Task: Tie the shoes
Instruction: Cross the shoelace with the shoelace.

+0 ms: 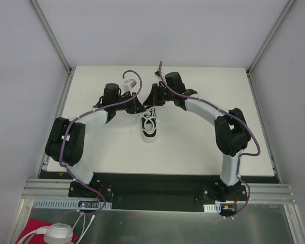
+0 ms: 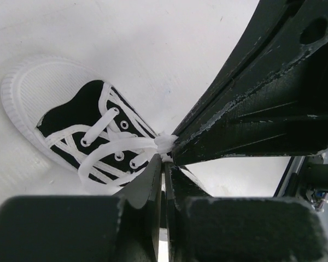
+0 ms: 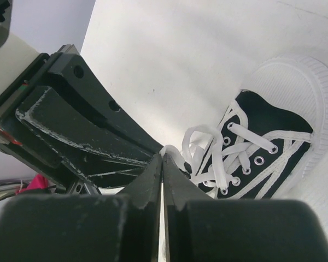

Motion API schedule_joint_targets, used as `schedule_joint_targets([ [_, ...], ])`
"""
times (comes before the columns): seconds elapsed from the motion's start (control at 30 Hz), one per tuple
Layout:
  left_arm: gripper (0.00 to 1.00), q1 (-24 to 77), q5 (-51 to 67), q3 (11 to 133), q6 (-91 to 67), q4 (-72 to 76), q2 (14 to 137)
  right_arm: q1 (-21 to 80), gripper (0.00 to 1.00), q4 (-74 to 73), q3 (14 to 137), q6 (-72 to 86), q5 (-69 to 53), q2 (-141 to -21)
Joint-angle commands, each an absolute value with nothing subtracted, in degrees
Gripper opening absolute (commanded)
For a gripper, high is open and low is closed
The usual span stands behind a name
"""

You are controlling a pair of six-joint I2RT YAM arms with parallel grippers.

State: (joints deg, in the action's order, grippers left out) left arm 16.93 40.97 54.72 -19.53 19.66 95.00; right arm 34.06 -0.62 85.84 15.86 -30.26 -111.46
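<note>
The left fingers (image 2: 153, 191) and right fingers (image 3: 150, 180) each clamp closed on the laces (image 2: 115, 146), hiding the heel of the sneaker (image 1: 149, 129).

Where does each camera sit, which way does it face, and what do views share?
Top external: above, behind the bases, looking down on the table; both arms show, meeting over the sneaker.
Left wrist: on the left arm, looking past its shut left end effector at the laces; right end effector crosses in.
Right wrist: mirrored; left end effector crosses in.
Both wrists share sneaker and laces.
</note>
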Motion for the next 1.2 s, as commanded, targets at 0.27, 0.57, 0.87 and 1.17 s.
schedule_joint_targets([
  [0.27, 0.0, 17.23, 39.2, 55.99, -18.63, 19.25, 94.66, 30.33, 0.51, 0.35, 81.93, 15.74, -25.58, -103.19],
  [0.57, 0.0, 16.35, 36.56, 56.34, -18.46, 17.23, 94.31, 28.65, 0.38, -2.28, 78.75, 11.34, -27.85, -104.32],
  [0.87, 0.0, 15.91, 35.95, 56.07, -18.98, 16.88, 93.6, 32.17, 0.4, -10.54, 87.18, 5.8, -29.35, -111.53],
  [1.17, 0.0, 15.73, 37.18, 55.99, -18.81, 16.87, 92.73, 33.66, 0.42, -14.85, 93.24, 4.31, -27.69, -116.36],
])
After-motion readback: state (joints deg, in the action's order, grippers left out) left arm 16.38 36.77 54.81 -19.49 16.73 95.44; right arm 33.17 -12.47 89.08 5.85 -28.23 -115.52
